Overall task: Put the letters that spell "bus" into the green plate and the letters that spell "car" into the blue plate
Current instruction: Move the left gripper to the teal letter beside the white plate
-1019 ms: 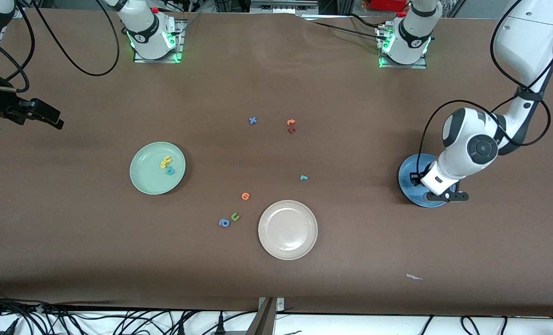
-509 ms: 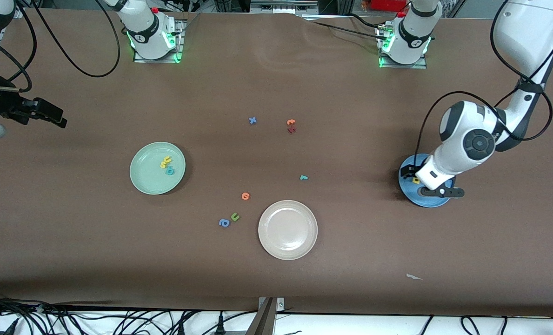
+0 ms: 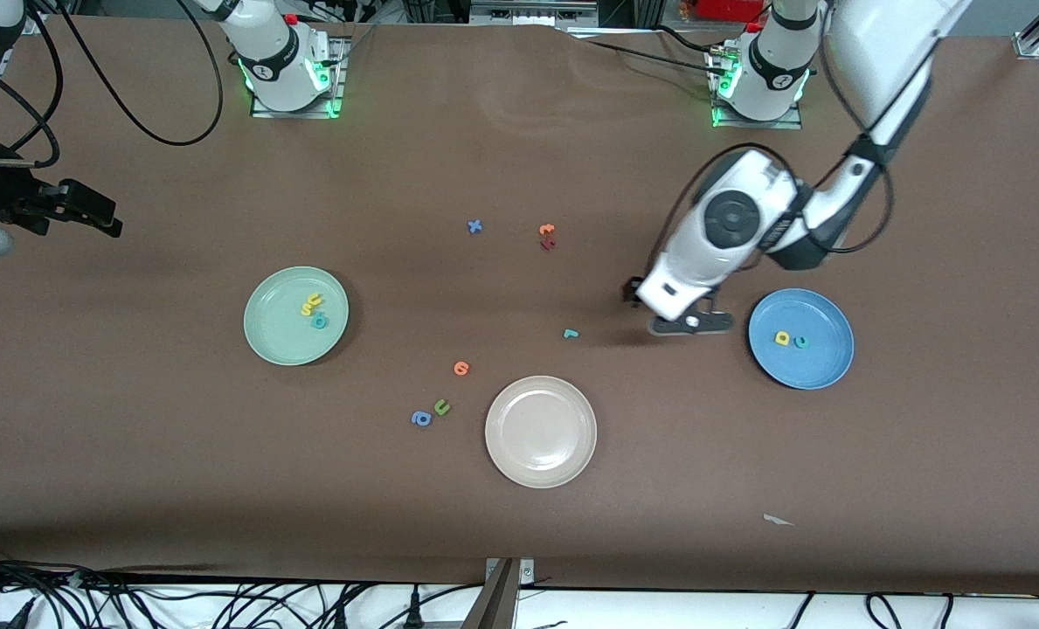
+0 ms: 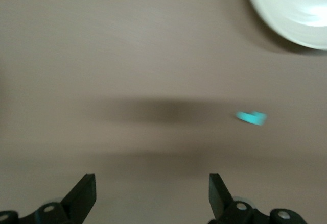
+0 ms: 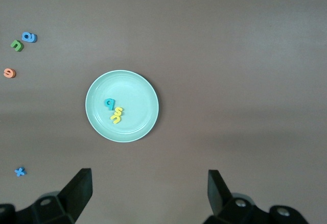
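Observation:
The green plate (image 3: 279,341) holds the teal "b" (image 3: 318,321) and two yellow letters (image 3: 311,305). The right wrist view shows the green plate (image 5: 138,96) with the "b" (image 5: 109,102), "s" (image 5: 118,111) and "u" (image 5: 116,119). In the blue plate (image 3: 820,362) lie the yellow "a" (image 3: 782,337) and teal "c" (image 3: 800,342). The teal "r" (image 3: 571,333) lies on the table between the plates. My left gripper (image 3: 637,295) hangs open and empty over the table beside the "r" (image 4: 251,117). My right gripper (image 3: 100,223) waits open at its end of the table.
A beige-white plate (image 3: 541,431) sits nearer the camera than the "r". An orange letter (image 3: 460,368), a green "u" (image 3: 441,406) and a blue "a" (image 3: 421,418) lie beside it. A blue "x" (image 3: 474,226) and orange and dark-red letters (image 3: 547,236) lie farther off.
My left gripper opened over the blue plate, left the yellow "a" there, then swung away toward the teal "r". The right arm barely moved.

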### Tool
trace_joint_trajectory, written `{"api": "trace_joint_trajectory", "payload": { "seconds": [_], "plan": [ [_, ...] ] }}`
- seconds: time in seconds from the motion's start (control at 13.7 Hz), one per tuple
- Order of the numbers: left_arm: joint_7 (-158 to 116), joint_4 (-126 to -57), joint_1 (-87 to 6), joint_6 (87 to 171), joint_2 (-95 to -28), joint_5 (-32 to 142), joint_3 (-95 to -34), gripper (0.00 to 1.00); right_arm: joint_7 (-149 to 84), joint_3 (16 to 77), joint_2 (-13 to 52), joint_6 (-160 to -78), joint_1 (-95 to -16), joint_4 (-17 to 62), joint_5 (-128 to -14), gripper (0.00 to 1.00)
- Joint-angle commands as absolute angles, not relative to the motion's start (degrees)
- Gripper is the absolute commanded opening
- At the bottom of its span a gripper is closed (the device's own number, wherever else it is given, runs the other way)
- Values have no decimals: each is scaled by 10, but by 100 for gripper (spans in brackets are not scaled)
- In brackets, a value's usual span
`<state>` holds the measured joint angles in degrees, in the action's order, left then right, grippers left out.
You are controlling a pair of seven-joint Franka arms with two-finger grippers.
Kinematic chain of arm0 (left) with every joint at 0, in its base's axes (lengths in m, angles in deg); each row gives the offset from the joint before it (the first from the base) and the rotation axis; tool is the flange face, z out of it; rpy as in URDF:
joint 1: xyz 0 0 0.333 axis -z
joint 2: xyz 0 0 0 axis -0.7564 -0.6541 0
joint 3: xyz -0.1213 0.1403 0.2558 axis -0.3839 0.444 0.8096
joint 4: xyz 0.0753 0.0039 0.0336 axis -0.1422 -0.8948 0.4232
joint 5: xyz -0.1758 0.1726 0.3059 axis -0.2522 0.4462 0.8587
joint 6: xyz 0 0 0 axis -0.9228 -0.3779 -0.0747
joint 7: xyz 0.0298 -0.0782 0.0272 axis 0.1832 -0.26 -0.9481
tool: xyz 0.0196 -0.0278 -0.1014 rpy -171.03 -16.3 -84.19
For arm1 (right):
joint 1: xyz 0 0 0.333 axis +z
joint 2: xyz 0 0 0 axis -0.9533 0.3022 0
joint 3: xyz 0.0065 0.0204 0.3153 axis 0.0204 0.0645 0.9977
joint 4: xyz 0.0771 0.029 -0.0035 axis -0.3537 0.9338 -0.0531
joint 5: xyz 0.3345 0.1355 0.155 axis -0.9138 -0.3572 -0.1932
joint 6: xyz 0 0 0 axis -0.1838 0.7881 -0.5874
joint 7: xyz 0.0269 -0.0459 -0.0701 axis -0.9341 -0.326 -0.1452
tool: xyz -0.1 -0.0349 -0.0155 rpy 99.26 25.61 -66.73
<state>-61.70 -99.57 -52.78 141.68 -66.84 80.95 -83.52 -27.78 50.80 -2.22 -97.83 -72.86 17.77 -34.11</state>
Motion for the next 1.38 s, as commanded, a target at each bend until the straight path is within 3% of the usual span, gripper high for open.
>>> {"api": "trace_joint_trajectory", "payload": {
  "seconds": [0.0,0.22,0.36,0.73,1.31],
  "plan": [
    [-672,-877,-429,1406,-763,819,-793,97,-288,509,-19,-966,-731,163,-336,100],
    [-677,-809,-317,1406,-815,817,-698,96,-293,509,-19,-966,-731,164,-339,100],
    [-679,-801,-292,1409,-830,817,-669,93,-296,508,-18,-966,-734,164,-339,100],
    [-677,-794,-291,1417,-845,817,-668,87,-295,508,-18,-966,-733,163,-339,100],
    [-680,-791,-282,1423,-851,816,-668,60,-294,508,-17,-966,-733,163,-341,100]
  ]
}}
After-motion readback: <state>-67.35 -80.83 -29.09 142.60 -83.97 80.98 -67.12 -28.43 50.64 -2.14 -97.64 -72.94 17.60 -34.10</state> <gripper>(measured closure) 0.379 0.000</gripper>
